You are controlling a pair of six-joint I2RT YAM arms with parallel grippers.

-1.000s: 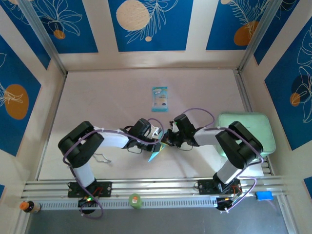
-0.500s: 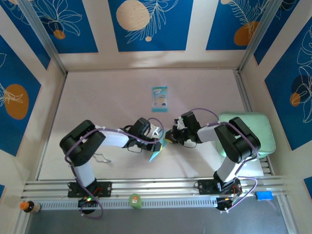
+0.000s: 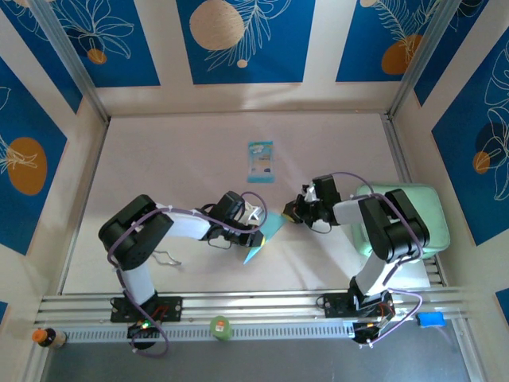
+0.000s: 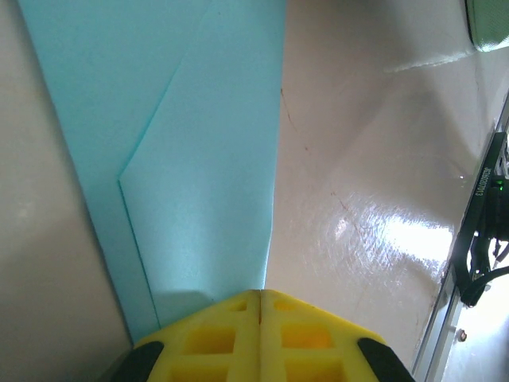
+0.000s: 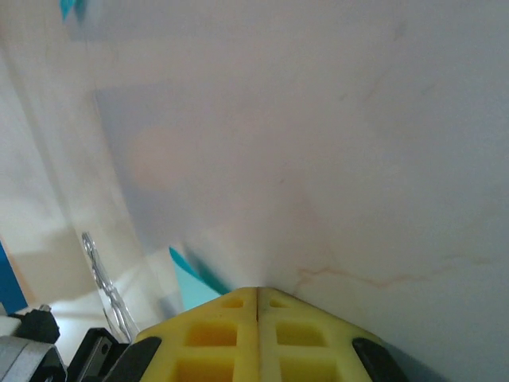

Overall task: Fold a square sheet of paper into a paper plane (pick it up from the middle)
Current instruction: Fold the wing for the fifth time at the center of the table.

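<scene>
Left wrist: left hand (image 4: pixel 260 293) closed, atop folded paper (image 4: pixel 199 159); right hand (image 5: pixel 257 290) closed, well apart.

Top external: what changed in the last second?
The right gripper, shut and empty, drew back to the right, off the folded light-blue paper and toward the pale green pad. This uncovered the paper's upper-right flap. Unchanged: the left gripper, shut with its tips at the paper; the paper's place; the teal-and-white packet.
</scene>
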